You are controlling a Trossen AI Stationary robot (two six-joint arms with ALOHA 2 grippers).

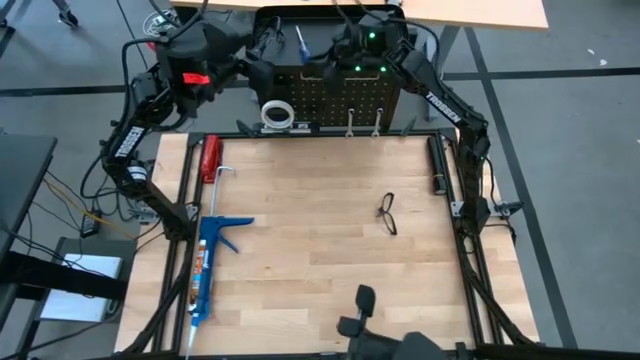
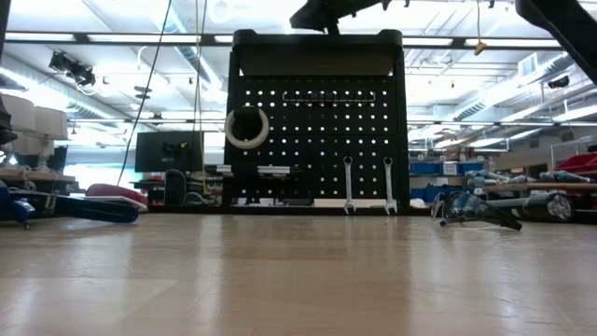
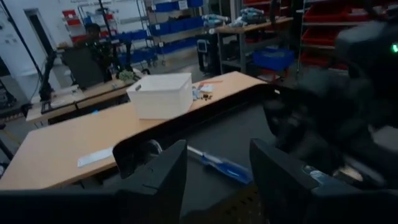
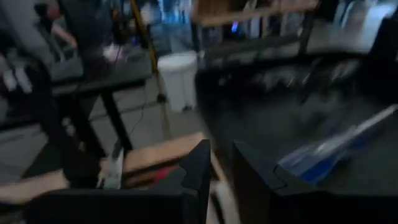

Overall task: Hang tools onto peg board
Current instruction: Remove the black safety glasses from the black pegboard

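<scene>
Both arms reach over the top of the peg board [image 1: 340,95], where the blue-handled screwdriver [image 1: 301,44] lies on its upper shelf, its long axis slanted between the two grippers. The left gripper [image 3: 217,180] has spread fingers, and the screwdriver [image 3: 221,165] lies just ahead of the gap. The right gripper [image 4: 221,180] keeps its fingers nearly together, pinching nothing. I judge the right arm nearer. One pair of glasses [image 1: 388,213] waits on the worktop [image 1: 320,260].

Black peg board [image 2: 317,131], white tape roll [image 2: 246,128], silver wrenches [image 2: 348,185].
</scene>
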